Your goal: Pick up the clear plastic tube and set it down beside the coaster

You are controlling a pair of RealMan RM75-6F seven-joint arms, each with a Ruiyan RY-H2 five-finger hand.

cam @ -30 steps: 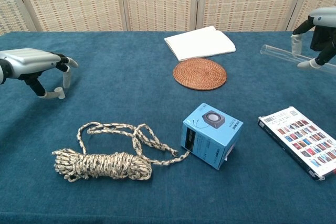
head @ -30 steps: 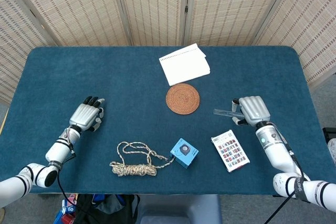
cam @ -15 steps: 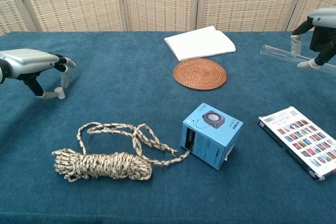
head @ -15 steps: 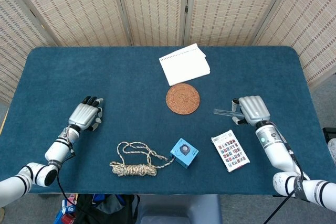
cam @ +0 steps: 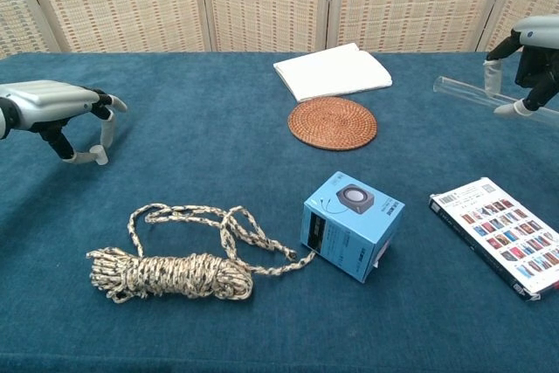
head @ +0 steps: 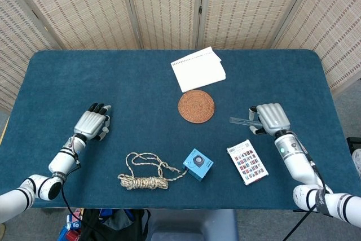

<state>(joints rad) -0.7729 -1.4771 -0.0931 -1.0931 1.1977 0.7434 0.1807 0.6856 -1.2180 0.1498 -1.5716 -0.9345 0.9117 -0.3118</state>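
The clear plastic tube [head: 239, 121] [cam: 461, 89] is held above the right side of the table, to the right of the round woven coaster [head: 196, 106] [cam: 333, 122]. My right hand [head: 269, 118] [cam: 531, 63] sits over the tube's right part and grips it, with fingers on the far side and the thumb on the near side. The tube's left end sticks out toward the coaster. My left hand [head: 92, 122] [cam: 54, 108] hovers low over the table's left side. It holds nothing, and its fingers are loosely bent and apart.
A white notebook [head: 198, 69] lies behind the coaster. In front of the coaster stands a small blue box [head: 198, 165], with a coil of rope [head: 144, 176] to its left. A booklet of printed swatches [head: 247, 162] lies near the front right, just in front of my right hand.
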